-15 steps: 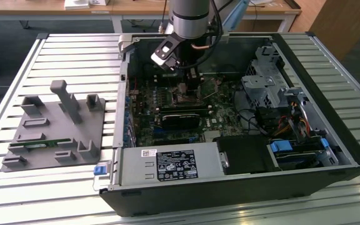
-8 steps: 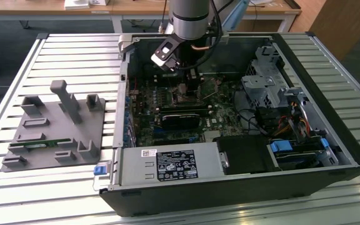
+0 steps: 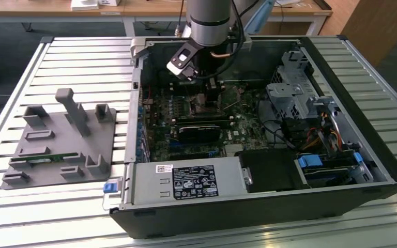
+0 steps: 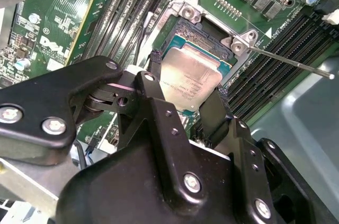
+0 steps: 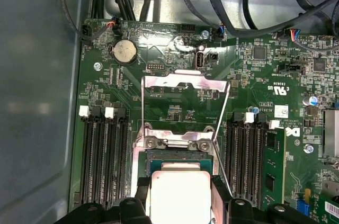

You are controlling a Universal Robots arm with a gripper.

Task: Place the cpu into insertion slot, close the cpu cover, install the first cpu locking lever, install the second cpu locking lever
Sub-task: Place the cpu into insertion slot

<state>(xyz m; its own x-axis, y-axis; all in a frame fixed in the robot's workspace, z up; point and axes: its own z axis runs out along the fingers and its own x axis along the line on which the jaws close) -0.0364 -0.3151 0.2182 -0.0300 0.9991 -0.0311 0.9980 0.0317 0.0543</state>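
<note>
Claw (image 4: 188,89) closed on the cpu (image 4: 190,75), black fingers (image 4: 214,113) pinching two opposite edges. The cpu sits directly over the insertion slot (image 4: 204,25), low. Can't tell from either wrist view whether it's touching the socket bed or just above it. The cpu cover (image 5: 185,82) is swung open, hinged back away from the socket and clear of the cpu. One locking lever (image 4: 291,61) sticks out free to the side, unlatched.

Step in hand, my read: seating the cpu. Doing it well means:
- dead level
- edges square to the black socket frame
- straight drop, zero sideways scrub

Contacts underneath will likely bend if I drag or tilt. No push force. It should settle by its own weight once the corners line up.

Materials:
- cpu top is flat silver-grey metal and looks slick. Grip on thin edges is marginal, so light squeeze. A green rim shows round the lid.
- Cover is thin shiny sheet metal with a square window, probably springy.
- Lever is a thin bare metal rod.
- Board (image 5: 254,75) is glossy green, with long black memory slots (image 5: 100,150) either side of the socket.
- Case (image 3: 254,217) lies on the slatted metal worktop (image 3: 60,51).
</note>
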